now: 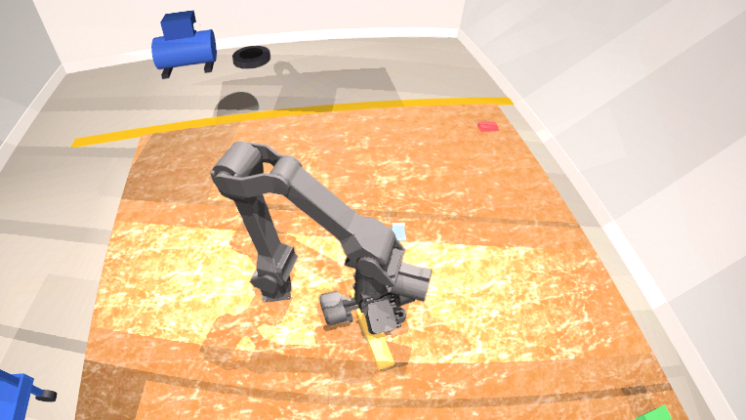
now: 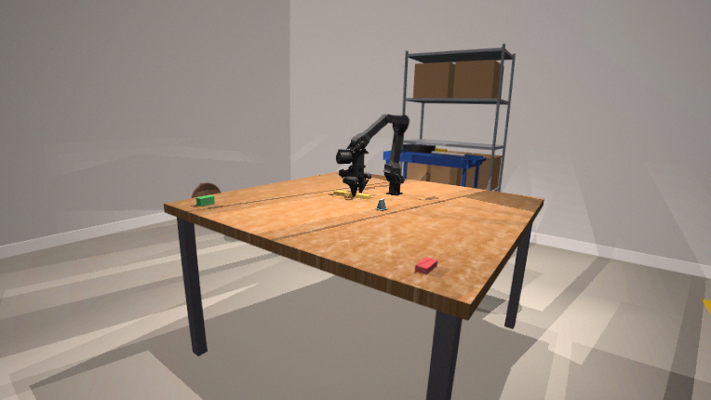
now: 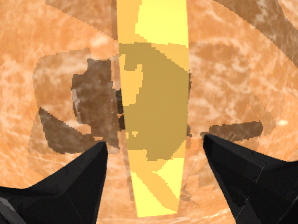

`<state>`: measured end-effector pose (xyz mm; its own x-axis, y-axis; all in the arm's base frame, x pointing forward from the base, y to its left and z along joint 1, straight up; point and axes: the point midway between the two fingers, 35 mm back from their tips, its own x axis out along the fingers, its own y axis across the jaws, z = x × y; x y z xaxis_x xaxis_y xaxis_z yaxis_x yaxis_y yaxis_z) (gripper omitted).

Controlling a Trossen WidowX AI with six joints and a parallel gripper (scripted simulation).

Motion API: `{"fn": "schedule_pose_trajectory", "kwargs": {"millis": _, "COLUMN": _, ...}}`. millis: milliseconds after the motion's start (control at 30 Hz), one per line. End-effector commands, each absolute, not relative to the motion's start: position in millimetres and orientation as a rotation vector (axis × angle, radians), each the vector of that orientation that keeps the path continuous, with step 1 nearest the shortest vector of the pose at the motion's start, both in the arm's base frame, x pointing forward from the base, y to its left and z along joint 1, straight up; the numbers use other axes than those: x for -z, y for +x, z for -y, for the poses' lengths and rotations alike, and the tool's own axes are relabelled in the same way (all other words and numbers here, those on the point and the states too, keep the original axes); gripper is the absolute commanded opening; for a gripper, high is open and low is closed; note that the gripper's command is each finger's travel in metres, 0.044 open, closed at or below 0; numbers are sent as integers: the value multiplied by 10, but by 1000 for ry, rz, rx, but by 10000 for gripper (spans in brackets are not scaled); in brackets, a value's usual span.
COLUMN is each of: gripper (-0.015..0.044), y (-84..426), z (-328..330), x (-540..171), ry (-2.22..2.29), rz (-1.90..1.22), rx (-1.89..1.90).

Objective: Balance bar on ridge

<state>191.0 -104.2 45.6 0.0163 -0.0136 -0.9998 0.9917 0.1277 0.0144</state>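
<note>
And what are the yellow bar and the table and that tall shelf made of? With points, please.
The yellow bar (image 1: 382, 354) (image 2: 362, 195) (image 3: 161, 22): maybe painted wood or plastic; it's smooth, one plain colour.

The table (image 1: 459, 182) (image 2: 298, 219): probably wood on top, because it's brown with streaky marks and looks a little shiny.

The tall shelf (image 2: 498, 119): likely grey metal, since its posts are thin and straight.
</note>
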Motion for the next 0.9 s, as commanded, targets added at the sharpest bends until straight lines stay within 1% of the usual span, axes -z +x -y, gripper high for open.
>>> {"fn": "schedule_pose_trajectory", "kwargs": {"millis": 0, "gripper": 315, "y": 1917, "z": 1037, "x": -453, "ry": 1111, "rz": -1247, "rx": 1102}}
{"fn": "schedule_pose_trajectory", "kwargs": {"millis": 200, "gripper": 157, "y": 1910, "z": 1042, "x": -455, "ry": 1111, "rz": -1245, "rx": 1110}}
{"fn": "schedule_pose_trajectory", "kwargs": {"millis": 500, "gripper": 98, "y": 1910, "z": 1042, "x": -455, "ry": 1111, "rz": -1245, "rx": 1110}}
{"fn": "schedule_pose_trajectory", "kwargs": {"millis": 633, "gripper": 0, "y": 1920, "z": 1047, "x": -517, "ry": 1111, "rz": -1245, "rx": 1110}}
{"fn": "schedule_pose_trajectory", "kwargs": {"millis": 867, "gripper": 0, "y": 1940, "z": 1056, "x": -694, "ry": 1111, "rz": -1245, "rx": 1108}}
